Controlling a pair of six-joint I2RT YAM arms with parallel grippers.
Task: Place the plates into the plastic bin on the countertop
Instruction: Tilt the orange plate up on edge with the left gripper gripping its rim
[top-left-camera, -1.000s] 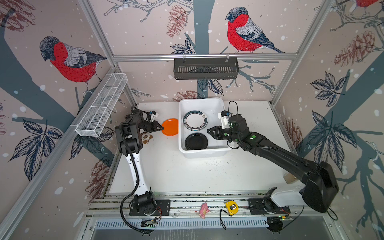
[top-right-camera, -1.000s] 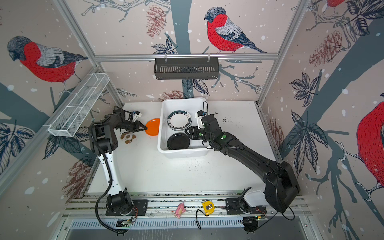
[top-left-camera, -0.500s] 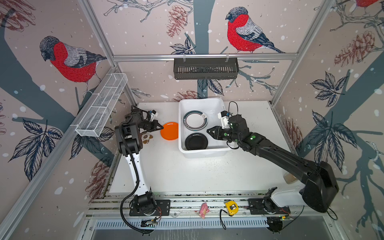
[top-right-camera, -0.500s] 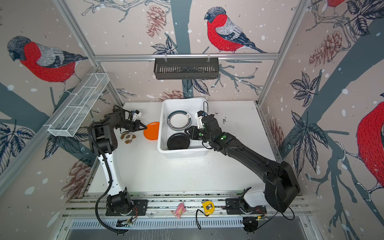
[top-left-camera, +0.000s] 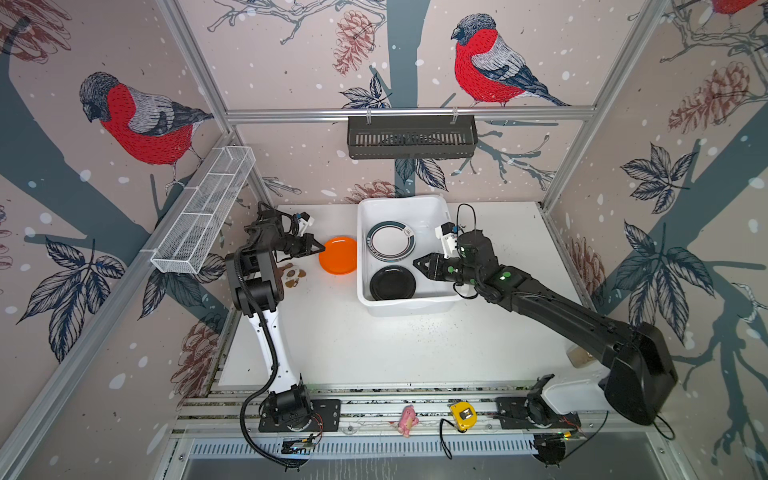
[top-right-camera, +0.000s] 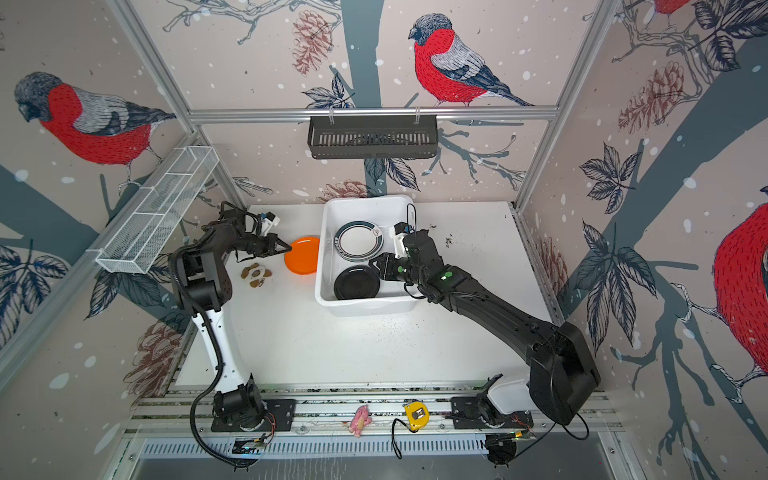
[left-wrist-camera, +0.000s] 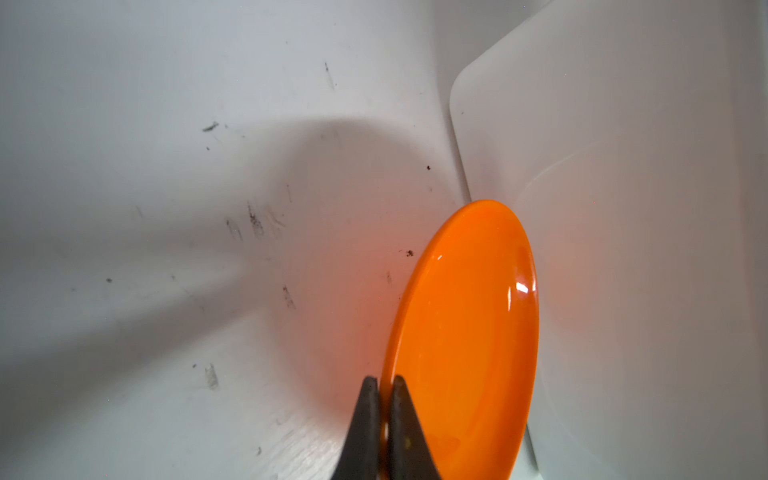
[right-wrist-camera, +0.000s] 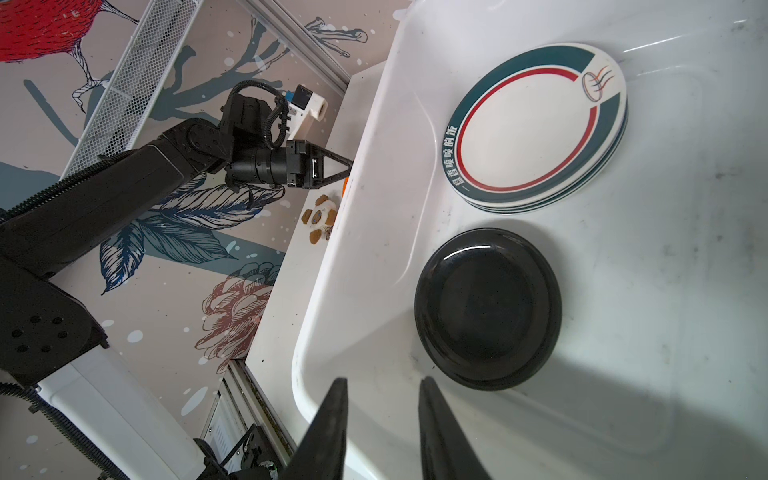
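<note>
An orange plate (top-left-camera: 338, 255) (top-right-camera: 302, 255) sits tilted just left of the white plastic bin (top-left-camera: 407, 307) (top-right-camera: 365, 307). My left gripper (top-left-camera: 322, 250) (left-wrist-camera: 384, 380) is shut on its near rim. In the left wrist view the orange plate (left-wrist-camera: 465, 332) casts a shadow on the countertop (top-left-camera: 395, 349), and its far edge lies close to the bin's outer wall (left-wrist-camera: 623, 208). Inside the bin lie a stack of white plates with teal bands (top-left-camera: 390, 241) (right-wrist-camera: 528, 129) and a black plate (top-left-camera: 392, 283) (right-wrist-camera: 488, 307). My right gripper (top-left-camera: 417, 262) (right-wrist-camera: 382, 384) hangs open and empty over the bin, beside the black plate.
A small brown and white trinket (top-left-camera: 293, 276) lies on the countertop under the left arm. A black slotted basket (top-left-camera: 411, 137) hangs on the back rail. A white wire-mesh tray (top-left-camera: 203, 208) runs along the left wall. A yellow tape measure (top-left-camera: 463, 413) lies on the front rail.
The left gripper has tightened on the orange plate's rim and the plate has tipped up slightly. The right arm has not moved.
</note>
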